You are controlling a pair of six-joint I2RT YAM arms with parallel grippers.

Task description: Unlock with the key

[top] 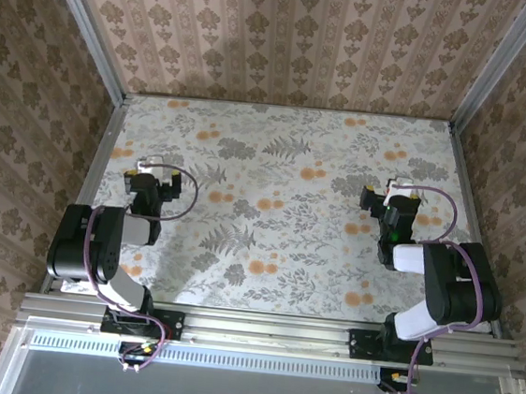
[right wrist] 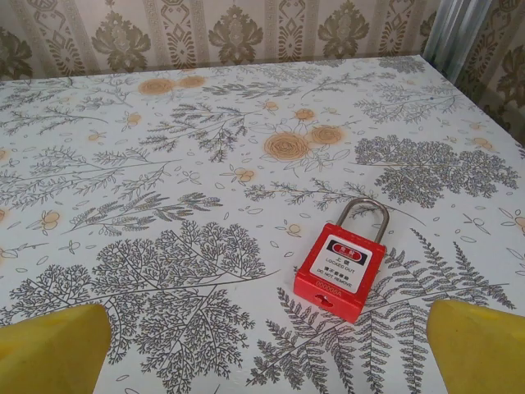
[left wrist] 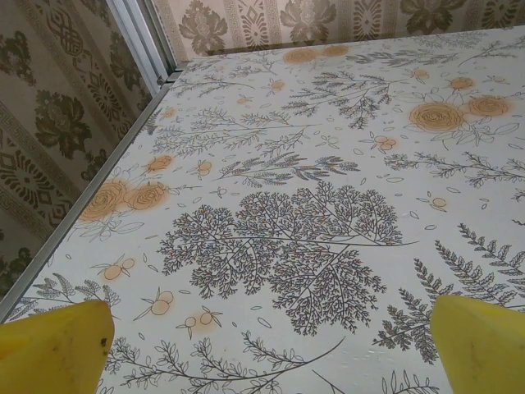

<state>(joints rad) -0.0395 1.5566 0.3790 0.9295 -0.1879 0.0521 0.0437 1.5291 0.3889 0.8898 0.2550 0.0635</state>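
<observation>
A red padlock [right wrist: 340,271] lies flat on the floral table [right wrist: 164,189], its steel shackle pushed in and pointing away, its keyhole face toward the camera. It sits ahead of my right gripper [right wrist: 267,353], right of centre between the yellow fingertips [right wrist: 49,349], apart from both. That gripper [top: 390,199] is open and empty. My left gripper [left wrist: 271,353] is open too, its yellow pads [left wrist: 53,349] wide apart over bare tablecloth; from above it [top: 149,178] sits at the table's left side. The key is out of view.
Wallpapered walls enclose the table on three sides, with metal frame posts [top: 88,28] at the back corners. An aluminium rail [left wrist: 82,209] runs along the left table edge close to the left gripper. Both arm bases [top: 137,320] stand at the near edge.
</observation>
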